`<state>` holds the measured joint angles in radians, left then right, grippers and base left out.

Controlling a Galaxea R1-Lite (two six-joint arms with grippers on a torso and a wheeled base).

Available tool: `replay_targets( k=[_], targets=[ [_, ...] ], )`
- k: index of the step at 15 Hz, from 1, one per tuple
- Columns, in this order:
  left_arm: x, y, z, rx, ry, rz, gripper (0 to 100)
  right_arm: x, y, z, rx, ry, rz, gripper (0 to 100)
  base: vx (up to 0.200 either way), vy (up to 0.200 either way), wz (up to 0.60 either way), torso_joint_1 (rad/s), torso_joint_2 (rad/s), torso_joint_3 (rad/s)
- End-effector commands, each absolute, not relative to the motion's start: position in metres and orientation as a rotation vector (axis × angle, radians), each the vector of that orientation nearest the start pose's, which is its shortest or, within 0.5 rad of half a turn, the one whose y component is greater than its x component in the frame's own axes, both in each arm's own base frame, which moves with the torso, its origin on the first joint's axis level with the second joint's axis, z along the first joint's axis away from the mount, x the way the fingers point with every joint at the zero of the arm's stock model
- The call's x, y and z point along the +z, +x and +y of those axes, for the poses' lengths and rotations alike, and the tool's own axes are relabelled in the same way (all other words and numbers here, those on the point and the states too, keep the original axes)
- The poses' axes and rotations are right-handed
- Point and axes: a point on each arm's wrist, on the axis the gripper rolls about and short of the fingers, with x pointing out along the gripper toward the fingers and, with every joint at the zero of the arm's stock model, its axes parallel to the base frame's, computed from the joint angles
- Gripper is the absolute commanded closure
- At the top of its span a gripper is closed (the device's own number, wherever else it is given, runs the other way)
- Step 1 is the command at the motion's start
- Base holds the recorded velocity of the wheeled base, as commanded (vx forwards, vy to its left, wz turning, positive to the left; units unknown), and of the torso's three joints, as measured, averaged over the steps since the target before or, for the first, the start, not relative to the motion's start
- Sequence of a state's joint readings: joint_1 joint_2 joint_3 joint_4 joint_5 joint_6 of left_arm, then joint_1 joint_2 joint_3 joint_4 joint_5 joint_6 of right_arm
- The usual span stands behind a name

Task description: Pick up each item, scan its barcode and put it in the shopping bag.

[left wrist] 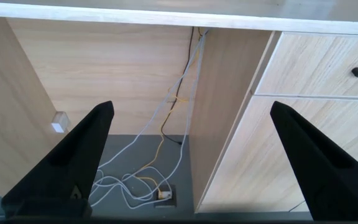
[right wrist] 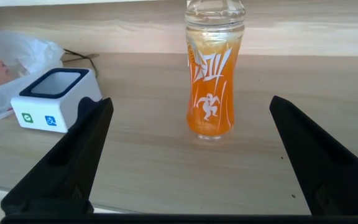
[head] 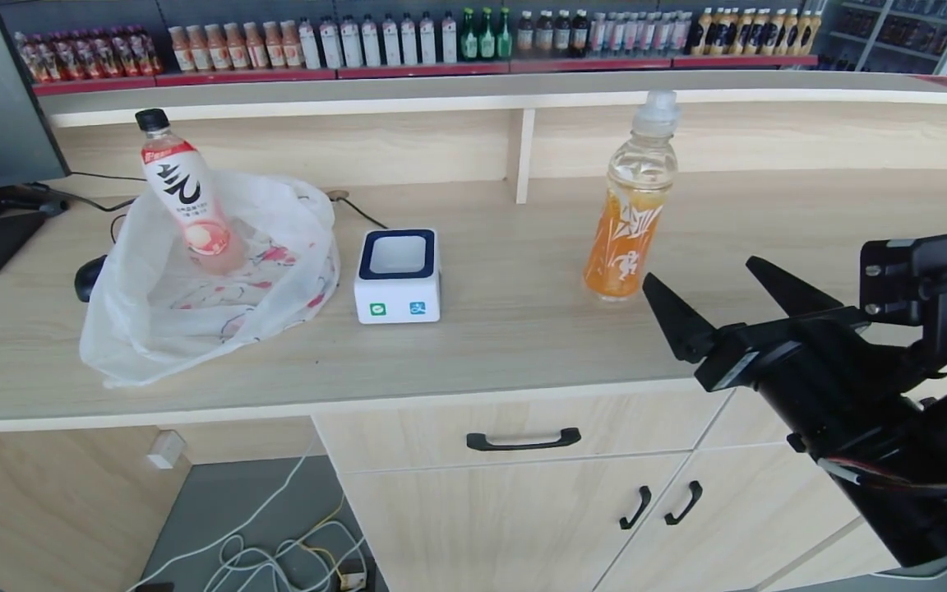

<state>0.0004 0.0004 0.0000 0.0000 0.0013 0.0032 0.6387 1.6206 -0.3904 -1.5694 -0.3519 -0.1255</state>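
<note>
Where the bag [head: 163, 330] slumps, a scanner [head: 398, 278] stands beside it.

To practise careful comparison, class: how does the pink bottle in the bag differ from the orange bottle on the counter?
The pink bottle has a black cap; the orange bottle a pale one. The pink bottle stands inside the shopping bag, left of the scanner; the orange bottle on the bare counter, right of it. The pink bottle's wrap is pink and white, the orange bottle's orange. Both are capped plastic drink bottles.
</note>
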Motion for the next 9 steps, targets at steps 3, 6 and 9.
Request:
replay_targets(
  k=[3,6,9],
  targets=[
    [0.075,-0.023,0.0,0.003,0.003,0.0,0,0.186,0.206,0.14,0.275,-0.003,-0.297,0,0.0,0.0,0.0,0.0,0.0,0.0],
    [0.075,-0.023,0.0,0.003,0.003,0.0,0,0.19,0.221,0.136,0.261,-0.027,-0.301,0,0.0,0.0,0.0,0.0,0.0,0.0],
    [0.075,-0.023,0.0,0.003,0.003,0.0,0,0.204,0.245,0.139,0.319,-0.05,-0.309,0,0.0,0.0,0.0,0.0,0.0,0.0]
  ],
)
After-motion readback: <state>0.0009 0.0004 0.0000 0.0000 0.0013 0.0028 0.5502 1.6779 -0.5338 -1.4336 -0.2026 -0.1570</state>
